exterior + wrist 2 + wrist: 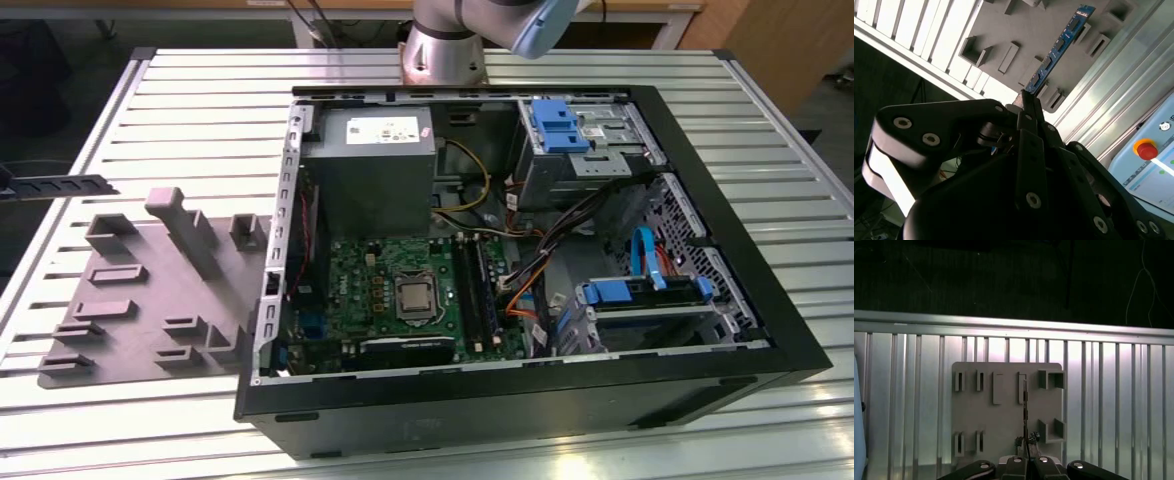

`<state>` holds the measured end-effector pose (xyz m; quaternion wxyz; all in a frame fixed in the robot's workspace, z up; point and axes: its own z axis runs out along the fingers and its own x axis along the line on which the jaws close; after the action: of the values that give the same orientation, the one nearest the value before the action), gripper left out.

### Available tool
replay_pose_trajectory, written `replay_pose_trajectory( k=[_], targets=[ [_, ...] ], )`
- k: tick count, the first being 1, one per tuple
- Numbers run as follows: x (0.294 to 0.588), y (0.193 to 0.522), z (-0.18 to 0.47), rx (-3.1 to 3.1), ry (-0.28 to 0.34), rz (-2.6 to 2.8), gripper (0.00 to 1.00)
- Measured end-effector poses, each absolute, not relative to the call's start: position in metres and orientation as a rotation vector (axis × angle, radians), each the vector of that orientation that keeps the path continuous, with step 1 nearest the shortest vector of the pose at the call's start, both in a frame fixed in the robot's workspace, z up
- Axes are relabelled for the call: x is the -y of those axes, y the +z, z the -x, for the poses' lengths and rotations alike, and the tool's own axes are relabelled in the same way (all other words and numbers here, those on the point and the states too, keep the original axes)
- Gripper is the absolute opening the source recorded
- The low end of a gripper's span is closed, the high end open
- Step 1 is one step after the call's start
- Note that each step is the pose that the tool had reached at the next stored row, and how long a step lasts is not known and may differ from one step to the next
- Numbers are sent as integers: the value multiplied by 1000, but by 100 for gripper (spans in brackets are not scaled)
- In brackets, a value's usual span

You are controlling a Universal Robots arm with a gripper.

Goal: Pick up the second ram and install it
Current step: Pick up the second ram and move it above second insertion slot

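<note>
- Exterior view: a slatted metal table (187, 100) carries everything, and the open black computer case (534, 400) lies on its side on it, taking up the exterior view's right.
- The arm (454, 40) rises from the table's far edge, behind the case.
- The grey tray (134, 300) with raised blocks lies flat on the table, just beside the case on the exterior view's left.
- Inside the case, the green motherboard (387, 270) has long black slots (474, 290) beside its processor socket.
- In both wrist views the gripper (1026, 102) (1026, 442) is over the tray, its fingers pinched narrow on one end of the stick.
- The second ram (1059, 47) (1025, 405) juts straight out from the fingertips toward the tray's blocks; I cannot tell if its far end touches them.
</note>
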<state>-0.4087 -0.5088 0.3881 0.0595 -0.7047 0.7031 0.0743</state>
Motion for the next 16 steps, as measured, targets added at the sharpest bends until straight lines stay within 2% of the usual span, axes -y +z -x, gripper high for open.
replay_pose_trajectory(
  k=[16],
  targets=[
    [509,388,402,-2129,224,2134,12]
  ],
)
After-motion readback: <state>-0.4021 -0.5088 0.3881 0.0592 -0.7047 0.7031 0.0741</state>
